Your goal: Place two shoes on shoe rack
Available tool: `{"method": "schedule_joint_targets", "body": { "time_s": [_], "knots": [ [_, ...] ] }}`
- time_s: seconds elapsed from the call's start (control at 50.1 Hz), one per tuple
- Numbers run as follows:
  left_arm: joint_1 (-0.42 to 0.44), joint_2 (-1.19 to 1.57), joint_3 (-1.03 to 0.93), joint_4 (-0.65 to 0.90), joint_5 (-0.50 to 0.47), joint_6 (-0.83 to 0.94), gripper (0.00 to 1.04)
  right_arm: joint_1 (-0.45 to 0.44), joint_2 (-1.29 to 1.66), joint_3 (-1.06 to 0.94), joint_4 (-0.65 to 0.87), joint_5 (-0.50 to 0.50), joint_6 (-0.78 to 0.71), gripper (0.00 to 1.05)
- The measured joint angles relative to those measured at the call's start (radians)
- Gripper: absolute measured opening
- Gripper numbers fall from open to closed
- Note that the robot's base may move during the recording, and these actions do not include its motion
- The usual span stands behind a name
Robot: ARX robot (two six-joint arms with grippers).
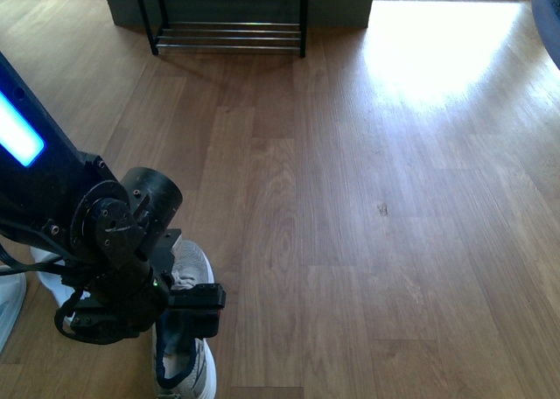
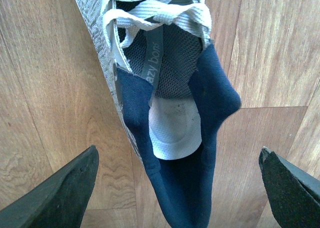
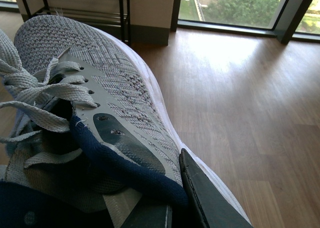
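Left claw [image 2: 180,185] gapes above sneaker [image 2: 165,63] on sunlit wood floor [image 1: 394,198]; shoe rack [image 1: 229,36] beyond.

The left arm [image 1: 52,180] is black, with a bright blue light strip [image 1: 17,129], round joint caps with small screws [image 1: 103,213] and looping black cables [image 1: 61,316]; the left fingers [image 2: 60,193] and the right finger [image 3: 210,203] are dark, matt wedges.
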Motion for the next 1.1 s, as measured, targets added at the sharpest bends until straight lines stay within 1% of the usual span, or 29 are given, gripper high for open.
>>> {"method": "schedule_joint_targets", "body": {
  "time_s": [0.1, 0.24, 0.32, 0.479, 0.759, 0.799, 1.019, 1.099],
  "knots": [
    [0.000, -0.003, 0.015, -0.039, -0.047, 0.012, 0.95, 0.000, 0.000, 0.000, 0.000, 0.000, 0.000, 0.01],
    [0.012, -0.001, 0.011, -0.056, -0.075, 0.036, 0.95, 0.000, 0.000, 0.000, 0.000, 0.000, 0.000, 0.01],
    [0.011, -0.001, -0.009, -0.033, -0.114, 0.069, 0.95, 0.000, 0.000, 0.000, 0.000, 0.000, 0.000, 0.01],
    [0.019, 0.003, -0.023, 0.008, -0.139, 0.116, 0.95, 0.000, 0.000, 0.000, 0.000, 0.000, 0.000, 0.01],
    [0.030, 0.043, -0.021, 0.024, -0.162, 0.132, 0.95, 0.000, 0.000, 0.000, 0.000, 0.000, 0.000, 0.01],
    [0.031, 0.053, -0.021, 0.037, -0.179, 0.138, 0.95, 0.000, 0.000, 0.000, 0.000, 0.000, 0.000, 0.01],
    [0.035, 0.082, -0.025, 0.188, -0.175, 0.153, 0.95, 0.000, 0.000, 0.000, 0.000, 0.000, 0.000, 0.01],
    [0.036, 0.093, -0.024, 0.208, -0.171, 0.160, 0.95, 0.000, 0.000, 0.000, 0.000, 0.000, 0.000, 0.01]
  ]
}}
